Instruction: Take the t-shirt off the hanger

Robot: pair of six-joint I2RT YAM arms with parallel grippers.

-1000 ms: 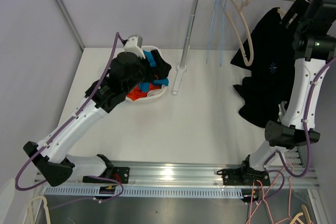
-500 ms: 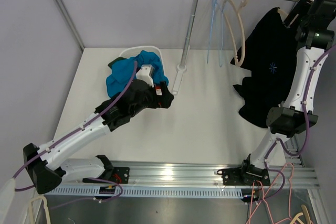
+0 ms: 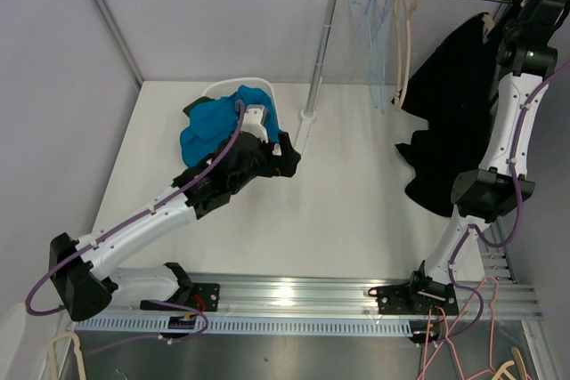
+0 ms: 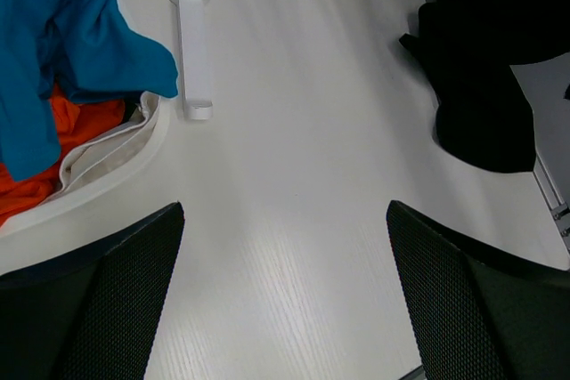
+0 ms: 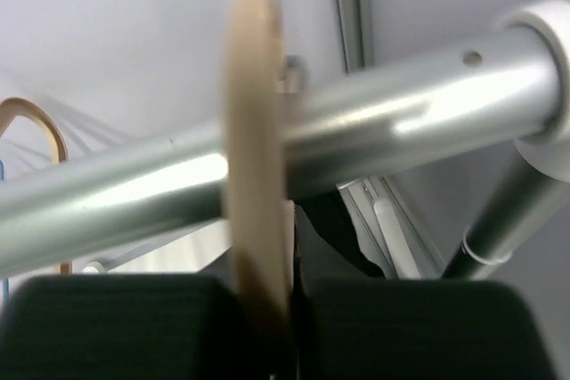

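Observation:
A black t-shirt [image 3: 450, 122] hangs from a wooden hanger [image 5: 256, 131] whose hook sits over the metal rail [image 5: 383, 131] at the far right. My right gripper [image 3: 519, 6] is raised to the rail. In the right wrist view that gripper [image 5: 290, 287] is shut on the hanger's neck just below the rail, with black cloth [image 5: 331, 251] behind it. My left gripper [image 3: 287, 153] hovers over the table beside the rack's foot. Its jaws [image 4: 285, 211] stand wide open with only bare table between them. The t-shirt's lower folds [image 4: 481, 68] show at the upper right of the left wrist view.
An empty wooden hanger [image 3: 405, 51] and blue wire hangers [image 3: 374, 42] hang on the rail left of the t-shirt. The rack's pole [image 3: 322, 46] stands on a white foot [image 4: 191, 42]. A white basket [image 3: 223, 88] holds blue [image 3: 214, 122] and orange clothes [image 4: 62, 144].
The left arm left the basket, a blue garment now lying on top, and moved lower. The right gripper closed on the hanger's neck. The empty hangers swayed.

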